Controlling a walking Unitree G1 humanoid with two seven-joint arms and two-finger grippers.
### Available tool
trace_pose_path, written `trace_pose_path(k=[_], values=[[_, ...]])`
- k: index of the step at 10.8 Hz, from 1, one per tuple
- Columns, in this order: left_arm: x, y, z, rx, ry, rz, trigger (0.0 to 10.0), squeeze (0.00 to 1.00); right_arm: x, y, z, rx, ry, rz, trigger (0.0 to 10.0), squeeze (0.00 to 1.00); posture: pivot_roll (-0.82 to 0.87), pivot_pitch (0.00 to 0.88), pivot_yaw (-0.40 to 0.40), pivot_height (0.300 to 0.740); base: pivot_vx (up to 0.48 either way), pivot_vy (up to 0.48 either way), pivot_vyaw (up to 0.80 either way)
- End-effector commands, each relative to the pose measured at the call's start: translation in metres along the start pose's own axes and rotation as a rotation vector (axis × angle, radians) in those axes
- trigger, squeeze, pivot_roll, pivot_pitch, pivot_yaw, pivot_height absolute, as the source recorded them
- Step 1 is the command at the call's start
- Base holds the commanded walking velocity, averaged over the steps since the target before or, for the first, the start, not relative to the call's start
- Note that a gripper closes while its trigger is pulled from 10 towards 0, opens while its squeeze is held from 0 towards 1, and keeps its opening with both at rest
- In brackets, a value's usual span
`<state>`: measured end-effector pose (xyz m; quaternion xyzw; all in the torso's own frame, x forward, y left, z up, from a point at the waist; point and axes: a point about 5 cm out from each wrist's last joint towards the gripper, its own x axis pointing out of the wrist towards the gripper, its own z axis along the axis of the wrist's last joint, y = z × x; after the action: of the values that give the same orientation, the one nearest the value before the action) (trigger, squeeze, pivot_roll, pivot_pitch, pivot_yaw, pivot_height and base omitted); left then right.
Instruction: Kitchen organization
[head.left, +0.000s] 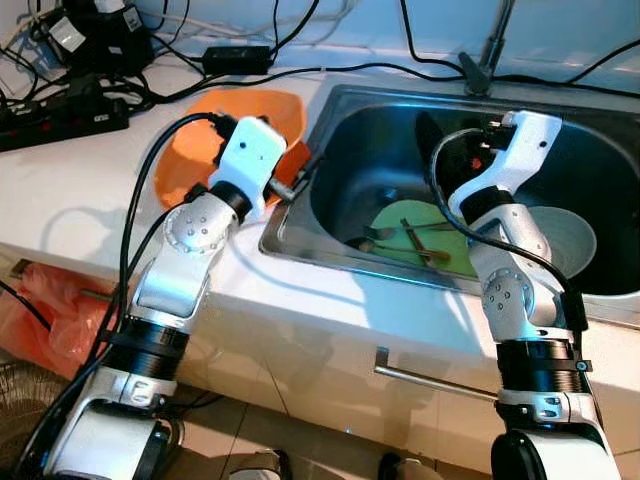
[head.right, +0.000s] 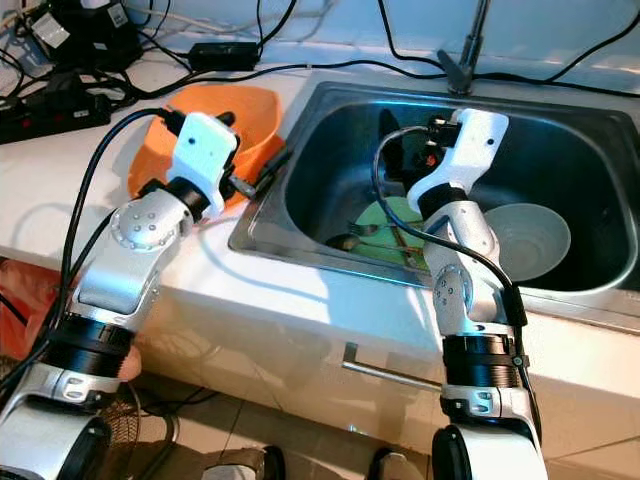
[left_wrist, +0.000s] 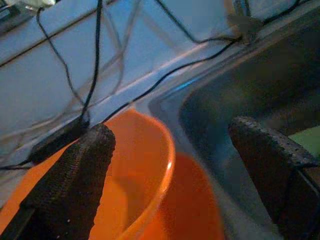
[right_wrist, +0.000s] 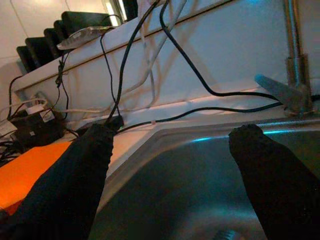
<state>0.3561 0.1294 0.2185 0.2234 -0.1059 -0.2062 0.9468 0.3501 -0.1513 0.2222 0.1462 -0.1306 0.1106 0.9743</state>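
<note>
Head views
Sink (head.left: 300, 215): steel basin set into the white surface (head.left: 60, 190), lying in front of the robot.
Green plate (head.left: 425, 222): flat on the sink floor, with cutlery (head.left: 405, 240) lying across it, at least 2 pieces, partly hidden by the right arm.
White bowl (head.right: 528, 240): upright in the sink, just beside the green plate on the robot's right.
Orange bowl (head.left: 265, 115): on the surface just beside the sink's left rim, resting on a second orange piece.
Left tool (head.left: 300, 175): over the edge between the orange bowl and the sink rim; its state cannot be told from here.
Right tool (head.right: 405, 165): held above the back of the sink, beyond the green plate.
Cables and power strip (head.left: 60, 120): spread over the back left of the surface.
Tap (head.right: 462, 62): at the back of the sink.
Handle (head.left: 430, 382): metal bar on the cabinet front below the sink.

Left wrist view
Left tool (left_wrist: 170, 165): 2 black fingers (left_wrist: 75, 180) spread wide, pinching nothing; the orange bowl's rim lies between them, the sink beyond.

Right wrist view
Right tool (right_wrist: 172, 165): fingers (right_wrist: 75, 175) spread wide apart, empty, pointing along the sink toward its back wall, with the tap and cables behind.
</note>
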Motion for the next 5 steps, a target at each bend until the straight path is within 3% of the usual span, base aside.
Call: trace_pose_path(k=[1,2,3,5], values=[[0.001,0.008,-0.002,0.036,0.017,0.025,10.0,1.00,-0.001,0.003,0.002,0.013,-0.003,0.008,10.0,0.00,0.07,0.082,0.091,0.740,0.000,0.000,0.00],[0.002,0.014,-0.008,0.075,0.059,0.016,10.0,0.64,-0.002,0.003,0.002,0.013,0.000,0.008,10.0,0.00,0.07,0.087,0.094,0.740,0.000,0.000,0.00],[0.001,0.018,-0.015,0.088,0.093,0.002,10.0,0.00,-0.004,0.002,0.003,0.014,0.001,0.007,10.0,0.00,0.07,0.092,0.096,0.740,0.000,0.000,0.00],[0.004,0.029,-0.023,0.111,0.136,-0.013,10.0,0.00,-0.008,0.000,0.001,0.021,0.008,-0.006,10.0,0.00,0.07,0.105,0.102,0.740,0.000,0.000,0.00]])
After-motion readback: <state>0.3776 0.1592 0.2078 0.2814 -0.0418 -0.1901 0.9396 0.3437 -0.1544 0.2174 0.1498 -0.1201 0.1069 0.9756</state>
